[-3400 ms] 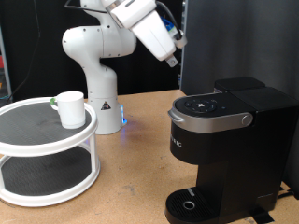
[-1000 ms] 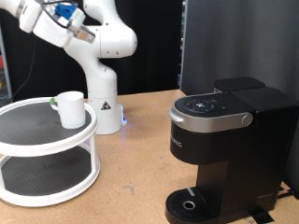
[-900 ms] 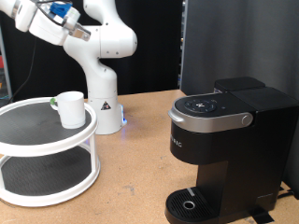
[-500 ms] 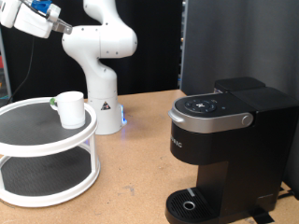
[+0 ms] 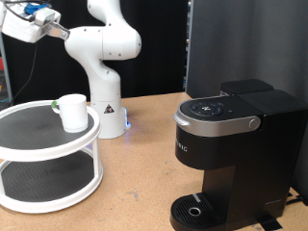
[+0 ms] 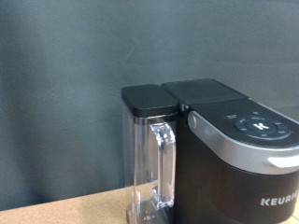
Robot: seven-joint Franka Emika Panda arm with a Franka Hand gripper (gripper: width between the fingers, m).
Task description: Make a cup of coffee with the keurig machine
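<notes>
white cup sits on the tiered stand; jaws' state can't be told.

place: lab | evidence: black backdrop curtain; bench-mounted robot arm

The white arm's hand is raised high at the far left, well above everything else, and its fingers are too hard to make out to tell how they stand. Below it, the cup sits upright on the top tier of a round white two-tier stand at the left. The keurig machine stands near the right, lid down, nothing on its drip tray.
</notes>
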